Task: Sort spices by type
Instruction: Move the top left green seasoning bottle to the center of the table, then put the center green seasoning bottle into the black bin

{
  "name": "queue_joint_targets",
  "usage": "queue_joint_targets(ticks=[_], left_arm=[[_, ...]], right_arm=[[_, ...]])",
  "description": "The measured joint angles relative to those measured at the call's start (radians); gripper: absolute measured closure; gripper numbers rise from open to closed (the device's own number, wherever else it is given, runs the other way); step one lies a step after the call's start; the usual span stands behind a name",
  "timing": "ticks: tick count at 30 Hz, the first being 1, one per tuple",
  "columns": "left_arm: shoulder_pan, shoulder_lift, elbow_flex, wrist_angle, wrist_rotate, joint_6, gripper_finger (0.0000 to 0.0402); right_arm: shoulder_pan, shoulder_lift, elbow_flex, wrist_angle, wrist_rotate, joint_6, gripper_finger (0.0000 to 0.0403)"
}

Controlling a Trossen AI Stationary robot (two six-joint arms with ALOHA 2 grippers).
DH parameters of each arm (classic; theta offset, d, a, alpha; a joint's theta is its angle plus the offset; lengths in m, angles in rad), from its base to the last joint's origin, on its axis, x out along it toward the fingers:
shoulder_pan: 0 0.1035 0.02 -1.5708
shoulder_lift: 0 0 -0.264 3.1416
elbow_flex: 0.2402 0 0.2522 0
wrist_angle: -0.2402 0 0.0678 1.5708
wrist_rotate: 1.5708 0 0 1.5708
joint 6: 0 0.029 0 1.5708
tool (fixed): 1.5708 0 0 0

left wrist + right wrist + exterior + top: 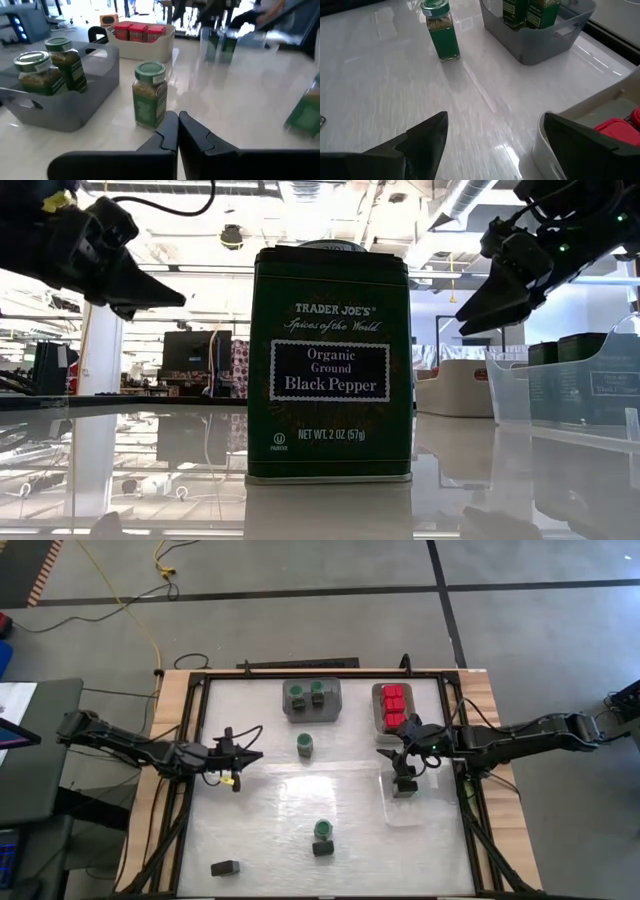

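The right arm reached in low across the table (270,840), its gripper (404,765) hanging with jaws spread wide and empty beside the white tray (380,712) of red-topped boxes (394,705), above the clear tray (405,810). The left gripper (236,755) hovered clenched on nothing, well across from that white tray. A grey tray (310,710) next to the white one held two green-lidded jars (307,693); another jar (305,744) stood loose in front of it, and a jar (322,829), tins and a dark block (226,867) sat farther off.
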Motion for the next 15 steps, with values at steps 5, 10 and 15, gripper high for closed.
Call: queue_joint_targets(ticks=[5,10,15], left_arm=[[0.001,0.001,0.0,-0.096,-0.006,0.201,0.0402],[0.001,0.004,0.0,-0.2,-0.016,0.263,0.0402],[0.018,0.002,0.0,-0.173,-0.03,0.227,0.0402]], right_arm=[[0.0,0.0,0.0,0.015,0.0,0.0,0.0046],[0.0,0.0,0.0,0.073,0.0,-0.003,0.0046],[-0.002,0.0,0.0,0.119,0.0,-0.002,0.0036]])
